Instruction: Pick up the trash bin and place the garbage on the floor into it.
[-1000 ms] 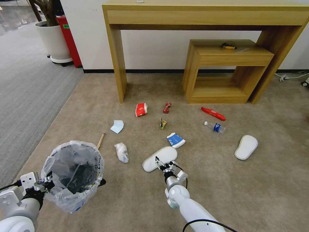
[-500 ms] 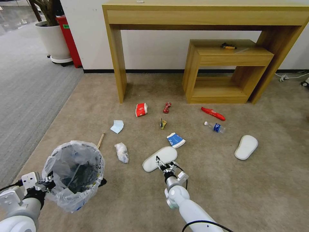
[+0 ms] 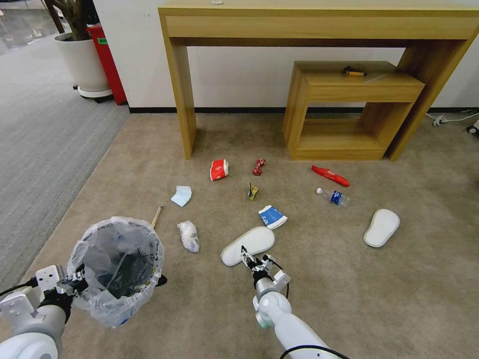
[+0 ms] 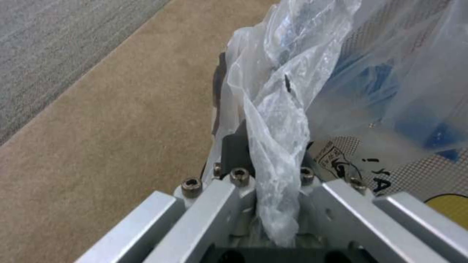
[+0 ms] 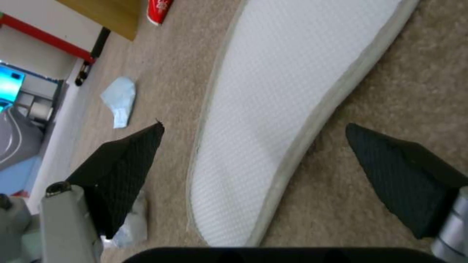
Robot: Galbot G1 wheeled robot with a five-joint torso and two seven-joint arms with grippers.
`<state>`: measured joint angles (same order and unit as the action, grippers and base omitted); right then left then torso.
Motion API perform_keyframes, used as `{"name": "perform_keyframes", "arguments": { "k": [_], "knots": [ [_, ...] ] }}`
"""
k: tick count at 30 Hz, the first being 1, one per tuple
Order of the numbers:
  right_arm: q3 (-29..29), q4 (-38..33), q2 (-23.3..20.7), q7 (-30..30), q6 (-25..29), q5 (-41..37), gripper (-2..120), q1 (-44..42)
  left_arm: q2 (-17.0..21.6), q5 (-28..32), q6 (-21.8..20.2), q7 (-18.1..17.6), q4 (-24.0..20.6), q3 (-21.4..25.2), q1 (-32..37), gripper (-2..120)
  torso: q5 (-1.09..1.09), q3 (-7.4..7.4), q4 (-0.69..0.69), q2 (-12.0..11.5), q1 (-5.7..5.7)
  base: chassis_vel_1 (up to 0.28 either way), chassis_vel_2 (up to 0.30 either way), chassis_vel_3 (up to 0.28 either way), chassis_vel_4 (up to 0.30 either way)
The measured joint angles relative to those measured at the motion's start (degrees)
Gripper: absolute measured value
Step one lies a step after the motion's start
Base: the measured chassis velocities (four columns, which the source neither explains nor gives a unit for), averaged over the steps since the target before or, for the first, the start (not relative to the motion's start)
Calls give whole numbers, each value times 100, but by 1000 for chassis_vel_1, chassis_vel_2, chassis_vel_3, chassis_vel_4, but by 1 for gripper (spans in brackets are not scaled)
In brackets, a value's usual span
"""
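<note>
Slipper point(image 3: 248, 245) nearest the robot is lying sole-up on the beige floor point(image 3: 349, 299) at lower centre of the head view, just beside the blue-white carton point(image 3: 272, 217). The right gripper point(image 3: 253, 258) is hovering over its near end with its fingers point(image 5: 122, 175) spread wide, straddling the white textured sole point(image 5: 273, 109) without touching it. Judged by look, the slipper is light, flat and somewhat flexible; a pinch across its narrow width, edge to edge, is likely to hold best.

At lower left of the head view, the trash bin point(image 3: 119, 269) is hanging from the left gripper point(image 3: 75, 285), which is pinching the rim together with the crinkly clear bag point(image 4: 278, 146). The thin bag is slippery and could slide under the pads.

Other garbage is lying farther up the frame: crumpled paper point(image 3: 189, 236), stick point(image 3: 156, 217), mask point(image 3: 181, 195), red cup point(image 3: 219, 169), clear bottle point(image 3: 333, 196) and second slipper point(image 3: 381, 227).
</note>
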<state>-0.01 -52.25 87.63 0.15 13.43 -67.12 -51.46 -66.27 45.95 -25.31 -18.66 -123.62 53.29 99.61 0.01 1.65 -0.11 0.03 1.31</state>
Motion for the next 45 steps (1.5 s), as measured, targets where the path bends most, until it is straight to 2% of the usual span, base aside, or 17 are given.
{"name": "perform_keyframes", "arguments": {
  "k": [12,23,33,39,42,43,45],
  "knots": [
    [317,587,420,-199,-6,111,95,191,-66,0,15,1,-141,21,117,0,0,1,0,0,0,0,0,0,0],
    [543,1134,461,-482,-3,125,95,573,-123,0,38,15,-418,102,328,0,0,0,0,0,0,0,0,0,0],
    [592,1319,456,-624,4,137,94,812,-227,-48,73,73,-600,100,431,0,0,0,0,0,0,0,0,0,0],
    [596,1409,454,-680,53,227,80,863,-259,-53,97,99,-696,102,484,0,0,0,0,0,0,0,0,0,0],
    [596,1424,453,-709,77,256,64,849,-294,-58,115,112,-768,103,509,0,1,0,0,0,0,0,0,0,0],
    [596,1424,453,-709,77,256,64,849,-294,-58,115,112,-768,103,509,0,1,0,0,0,0,0,0,0,0],
    [598,1428,453,-731,91,280,55,812,-315,-74,128,130,-794,93,524,0,1,0,0,0,0,0,0,0,0]
  ]
}}
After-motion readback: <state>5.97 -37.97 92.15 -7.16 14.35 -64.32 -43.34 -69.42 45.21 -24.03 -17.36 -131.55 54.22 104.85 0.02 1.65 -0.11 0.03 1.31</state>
